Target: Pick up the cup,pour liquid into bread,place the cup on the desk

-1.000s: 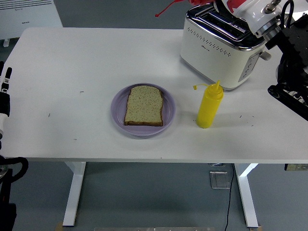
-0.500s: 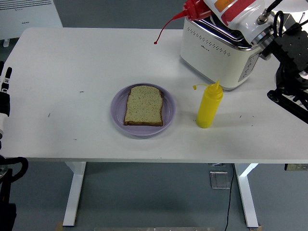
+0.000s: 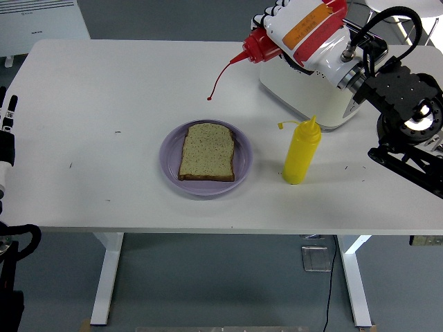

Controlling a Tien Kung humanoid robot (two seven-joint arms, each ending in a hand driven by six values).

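Note:
A slice of brown bread [image 3: 207, 151] lies flat on a purple plate [image 3: 169, 162] at the table's middle. No cup shows; what my right hand [image 3: 280, 10] is shut on is a red squeeze bottle [image 3: 308, 26] with a red nozzle [image 3: 257, 47]. The bottle is tipped sideways in the air in front of the toaster, nozzle pointing left and down. A thin red tethered cap [image 3: 210, 97] dangles from it, above the table just beyond the plate's far edge. My left arm [image 3: 5, 149] rests at the picture's left edge.
A white toaster [image 3: 325, 104] stands at the back right, partly behind my right arm. A yellow squeeze bottle [image 3: 301, 153] stands upright right of the plate. A white appliance [image 3: 41, 24] sits beyond the table's far left corner.
My right hand has brought the bottle down and to the left from above the toaster, and the dangling red cap has dropped closer to the plate. Bread and yellow bottle have not moved.

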